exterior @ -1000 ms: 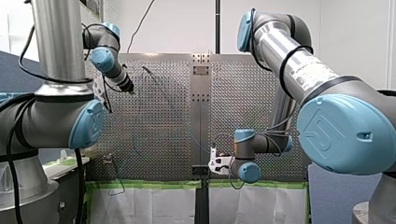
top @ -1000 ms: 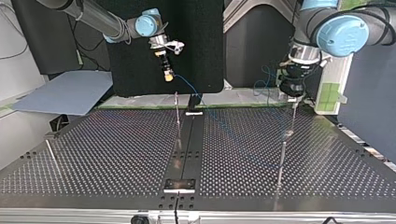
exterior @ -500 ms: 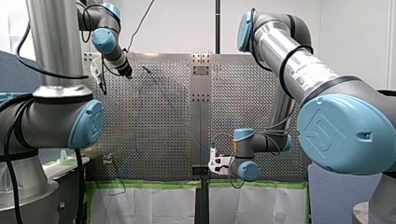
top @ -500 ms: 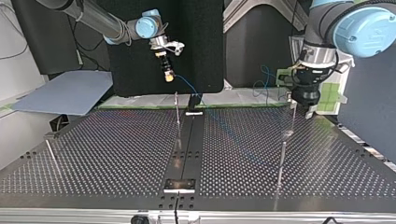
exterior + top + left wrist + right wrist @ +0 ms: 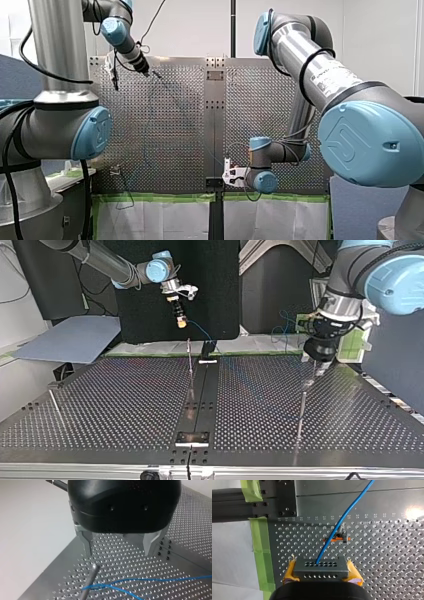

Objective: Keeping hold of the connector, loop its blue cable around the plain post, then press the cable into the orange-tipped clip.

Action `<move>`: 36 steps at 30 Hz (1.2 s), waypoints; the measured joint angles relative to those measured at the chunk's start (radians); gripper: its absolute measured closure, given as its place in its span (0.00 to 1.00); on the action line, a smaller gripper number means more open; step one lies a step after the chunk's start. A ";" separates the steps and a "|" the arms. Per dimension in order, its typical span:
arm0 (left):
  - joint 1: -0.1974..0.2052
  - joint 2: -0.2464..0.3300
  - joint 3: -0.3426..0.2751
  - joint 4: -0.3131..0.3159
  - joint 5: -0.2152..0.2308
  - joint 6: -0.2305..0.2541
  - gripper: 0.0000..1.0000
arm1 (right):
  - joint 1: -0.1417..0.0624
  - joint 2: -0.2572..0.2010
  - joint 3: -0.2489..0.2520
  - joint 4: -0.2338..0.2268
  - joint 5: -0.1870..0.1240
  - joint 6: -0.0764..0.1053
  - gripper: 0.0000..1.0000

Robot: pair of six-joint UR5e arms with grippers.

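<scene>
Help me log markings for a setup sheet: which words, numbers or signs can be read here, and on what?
"24", "23", "22", "21": seemingly, in a row of small numbers on the perforated table, right wrist view.
Rest of that row: too small to read.
Lettering on my right arm: too blurred to read.
The connector: no text.

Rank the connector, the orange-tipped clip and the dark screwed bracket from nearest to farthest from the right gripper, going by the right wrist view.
1. connector: clamped between my right gripper's yellow pads.
2. orange-tipped clip: ahead, where the blue cable crosses it.
3. dark bracket: farthest ahead, off to one side.
</scene>
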 joint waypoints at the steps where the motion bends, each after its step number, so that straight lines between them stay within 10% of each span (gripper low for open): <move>1: -0.001 -0.003 0.012 -0.012 0.001 -0.001 0.00 | 0.000 0.000 0.000 0.000 0.000 0.000 1.00; 16: -0.017 -0.105 0.160 -0.123 0.057 -0.002 0.00 | 0.000 0.000 -0.005 0.000 0.000 -0.001 1.00; 36: -0.023 -0.126 0.354 -0.136 0.010 0.034 0.00 | 0.000 0.000 -0.005 -0.001 0.000 -0.001 1.00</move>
